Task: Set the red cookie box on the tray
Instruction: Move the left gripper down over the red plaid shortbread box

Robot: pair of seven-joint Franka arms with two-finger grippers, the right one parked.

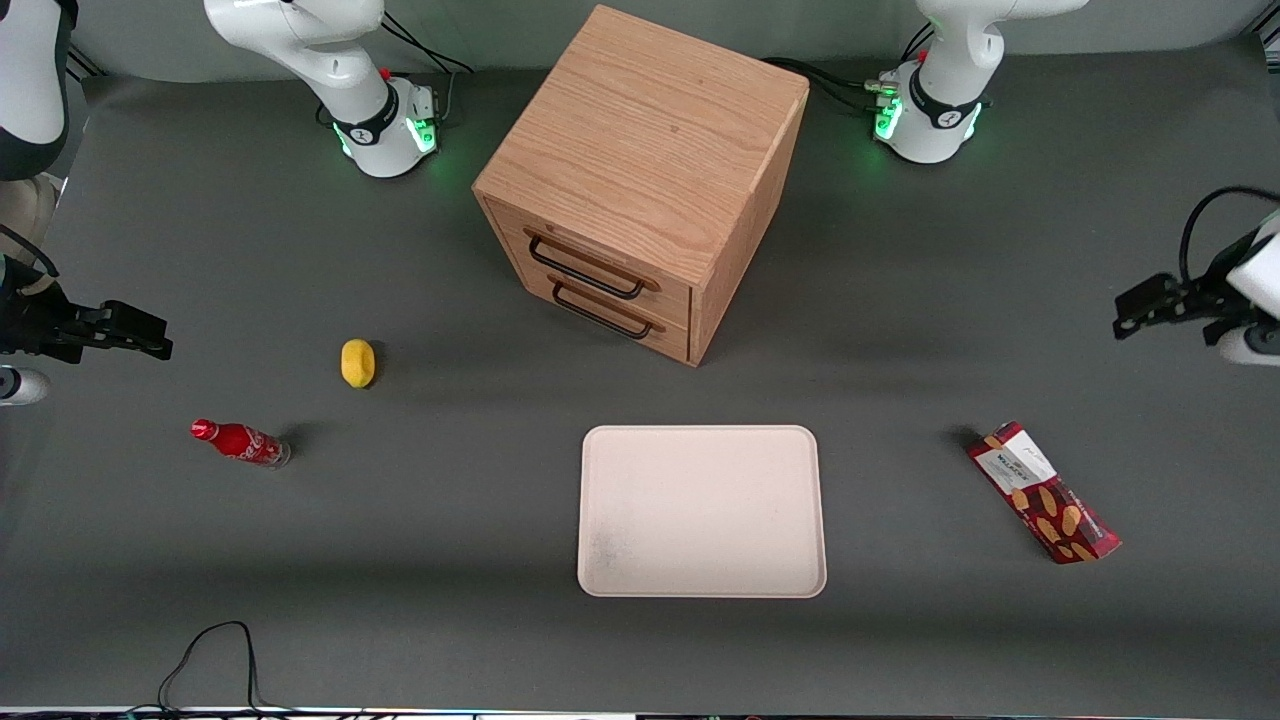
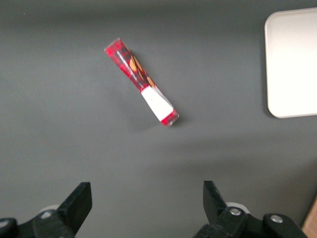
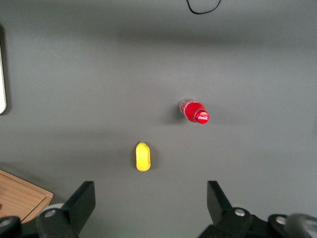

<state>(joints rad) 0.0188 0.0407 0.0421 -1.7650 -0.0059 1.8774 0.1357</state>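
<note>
The red cookie box (image 1: 1043,492) lies flat on the grey table toward the working arm's end, at an angle, its white label end farther from the front camera. The left wrist view shows the cookie box (image 2: 141,81) well apart from the fingers. The cream-white tray (image 1: 700,510) sits bare mid-table, beside the box and nearer the front camera than the cabinet; one end of the tray (image 2: 292,64) shows in the wrist view. My left gripper (image 1: 1130,315) (image 2: 145,191) hovers open and holds nothing, above the table and farther from the front camera than the box.
A wooden two-drawer cabinet (image 1: 640,180) stands farther from the camera than the tray. Toward the parked arm's end lie a yellow lemon (image 1: 358,362) and a small red soda bottle (image 1: 240,442). A black cable (image 1: 215,650) loops near the front edge.
</note>
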